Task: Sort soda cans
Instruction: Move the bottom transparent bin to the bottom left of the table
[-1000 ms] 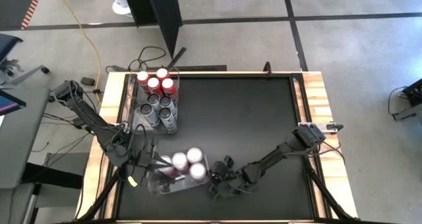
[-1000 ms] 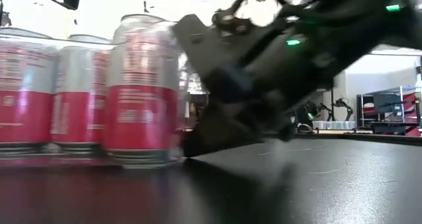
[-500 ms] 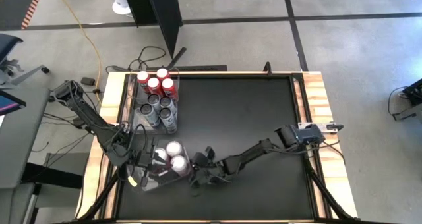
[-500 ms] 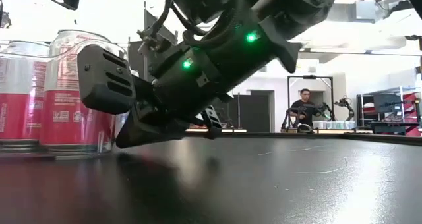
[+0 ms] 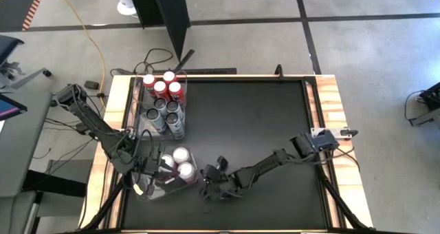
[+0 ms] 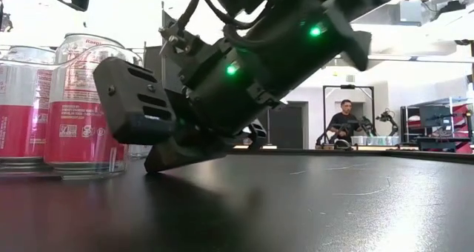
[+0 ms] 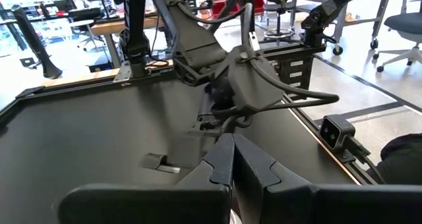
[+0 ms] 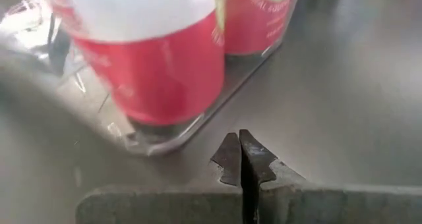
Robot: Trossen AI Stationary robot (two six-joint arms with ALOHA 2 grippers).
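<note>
Since half a second ago the near clear tub (image 5: 165, 182) with white-and-red soda cans (image 5: 180, 155) has not moved; the right gripper (image 5: 205, 190), fingers pressed together and empty, has backed slightly off its corner. Left gripper (image 7: 232, 159) closed, above that tub. Black tabletop (image 5: 261, 124). Person (image 6: 342, 122) seated in the room behind.

Right arm stretched low across table, right gripper (image 8: 242, 159) fingers pressed together, tips angled down near surface, left arm reaching out over the near tub, left gripper (image 7: 232, 159) likewise closed, tips meeting.
</note>
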